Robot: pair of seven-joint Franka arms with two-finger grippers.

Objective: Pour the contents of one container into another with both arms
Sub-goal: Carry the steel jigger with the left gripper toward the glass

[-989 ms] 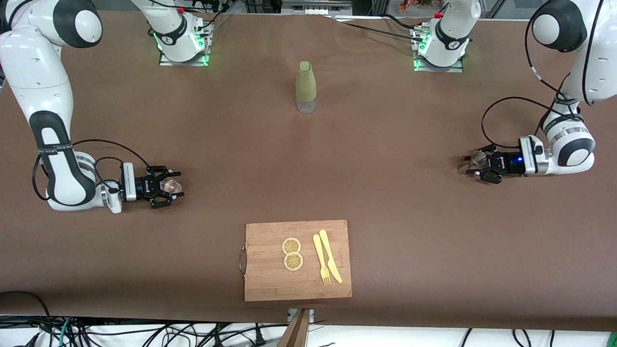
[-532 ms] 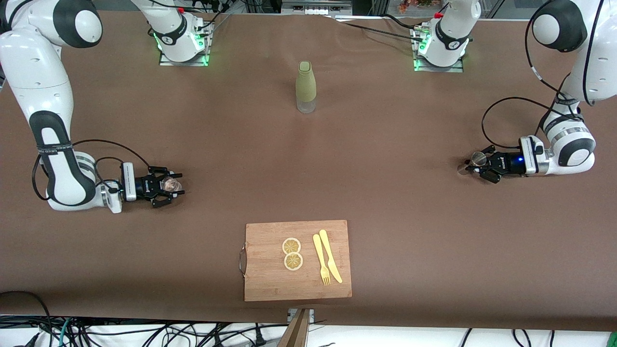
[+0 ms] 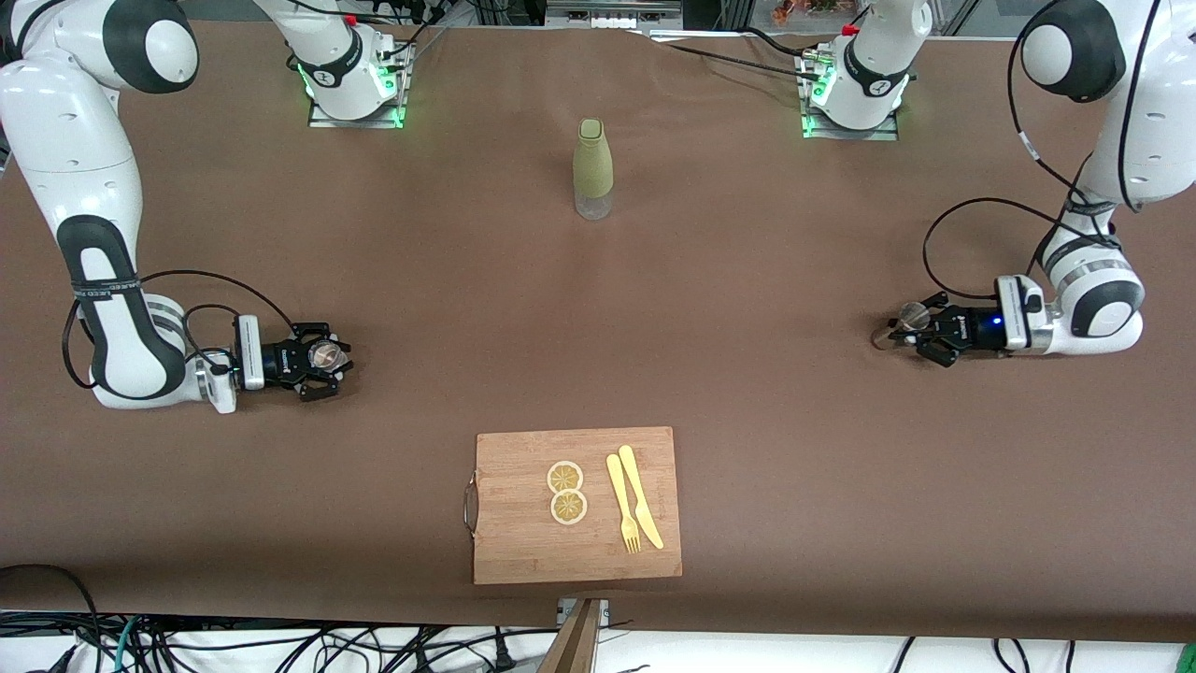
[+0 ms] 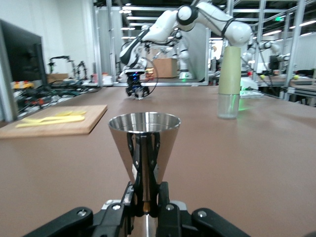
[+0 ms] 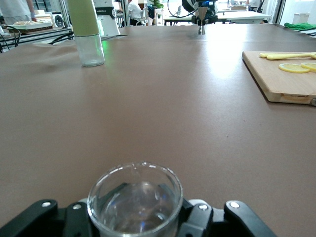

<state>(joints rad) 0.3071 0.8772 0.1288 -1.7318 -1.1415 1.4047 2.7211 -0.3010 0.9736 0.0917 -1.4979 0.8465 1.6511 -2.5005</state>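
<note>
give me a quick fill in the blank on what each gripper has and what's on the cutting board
The left gripper is shut on a shiny metal ____, a jigger.
The right gripper is shut on a small clear ____.
On the wooden cutting board, beside the yellow fork and knife, lie two ____ slices.
The green-sleeved bottle stands ____ between the arms' bases.

Missing words: cup; glass; lemon; upright

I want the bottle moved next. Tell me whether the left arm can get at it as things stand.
Probably not yet. The brown cloth between the left claw and the bottle lies bare, so nothing blocks the way, but that claw is shut on a steel cup and would first have to put it down.
</note>
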